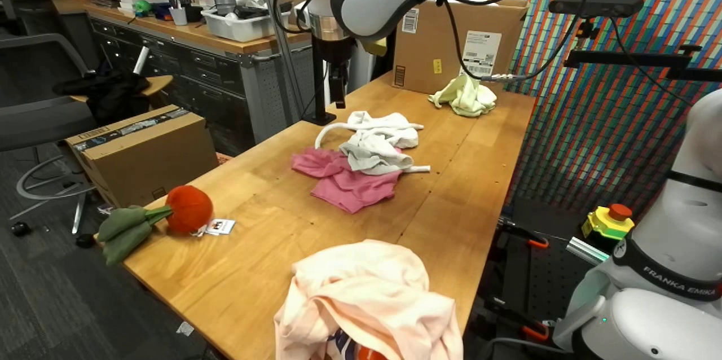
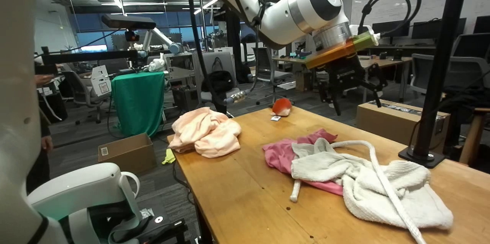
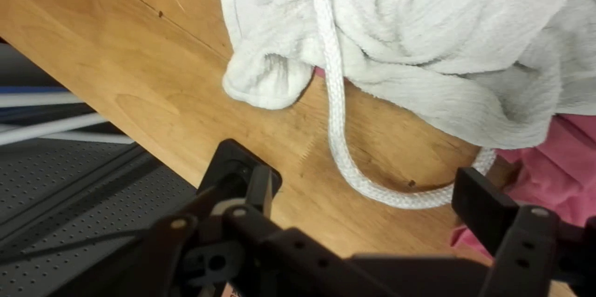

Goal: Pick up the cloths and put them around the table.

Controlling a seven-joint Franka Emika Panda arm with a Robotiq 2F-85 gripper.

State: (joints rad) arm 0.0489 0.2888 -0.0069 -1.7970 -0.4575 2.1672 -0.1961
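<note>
A white cloth point(image 1: 379, 148) with a white cord lies on top of a pink cloth point(image 1: 355, 188) on the wooden table point(image 1: 271, 236). Both also show in an exterior view, the white cloth point(image 2: 402, 194) nearer that camera and the pink cloth point(image 2: 278, 156) partly under it. A peach cloth point(image 1: 366, 286) lies bunched at one end of the table. A pale green cloth point(image 1: 465, 97) lies crumpled at the opposite end. My gripper point(image 2: 358, 108) is open and empty, above the table's edge. In the wrist view the cord point(image 3: 344, 162) of the white cloth curves below the spread fingers point(image 3: 365, 180).
An orange plush point(image 1: 190, 209) with green leaves lies at a table corner. A large cardboard box point(image 1: 434, 55) stands behind the pale green cloth. A black post point(image 2: 427, 83) rises from the table edge near my gripper. Another cardboard box point(image 1: 149, 157) stands on the floor.
</note>
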